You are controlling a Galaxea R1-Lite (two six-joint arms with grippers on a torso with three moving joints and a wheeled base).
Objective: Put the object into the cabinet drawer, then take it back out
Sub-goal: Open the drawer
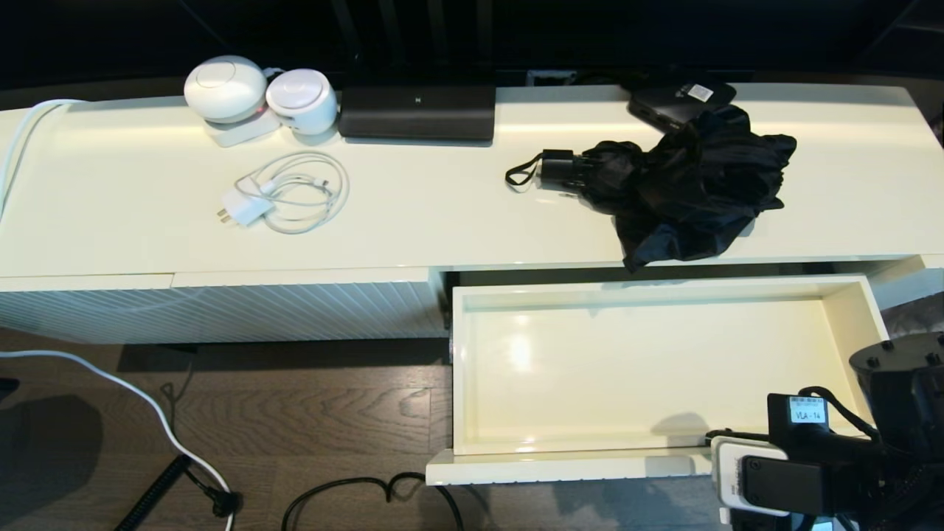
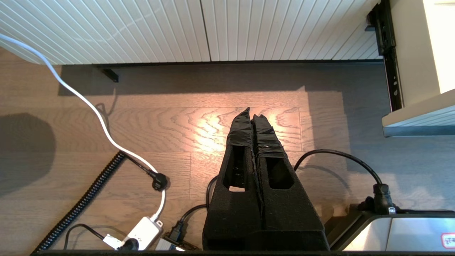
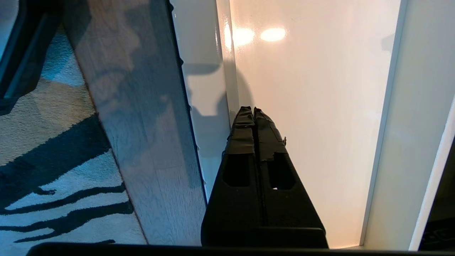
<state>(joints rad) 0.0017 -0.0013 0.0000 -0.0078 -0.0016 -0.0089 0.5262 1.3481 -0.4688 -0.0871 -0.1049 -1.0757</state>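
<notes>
Right now you are looking down on a long, glossy cream cabinet top (image 1: 457,214) that runs across the upper half of the head view. The umbrella (image 1: 686,188) lies on it at the upper right: a heap of loose, crumpled black fabric with a short black handle and a thin wrist loop pointing toward frame left. One fold of the fabric droops over the cabinet's front edge.

Directly below it, at the lower right, the drawer (image 1: 472,369) is pulled wide out. Its inside is a smooth, shiny cream rectangle with bright reflections, and nothing lies in it. To its left, the cabinet front is a ribbed cream panel (image 1: 221,310).

Along the back of the top you have two rounded white devices (image 1: 258,92) at the upper left, a coiled white cable with a plug (image 1: 284,193) in front of them, a long black rectangular device (image 1: 417,112) at centre, and a flat black box with a white label (image 1: 678,99) touching the umbrella's far side.

Your right gripper (image 3: 253,109) hangs over the drawer's front wall, its black fingers pressed together and holding nothing. Your left gripper (image 2: 253,112) shows only in its wrist view, over the floor in front of the ribbed panel, its fingers also pressed together and bare.

Beneath is a dark wood-grain floor (image 1: 295,413) crossed by white and black cables. The right wrist view also shows a pale rug with dark streaks (image 3: 53,170).
</notes>
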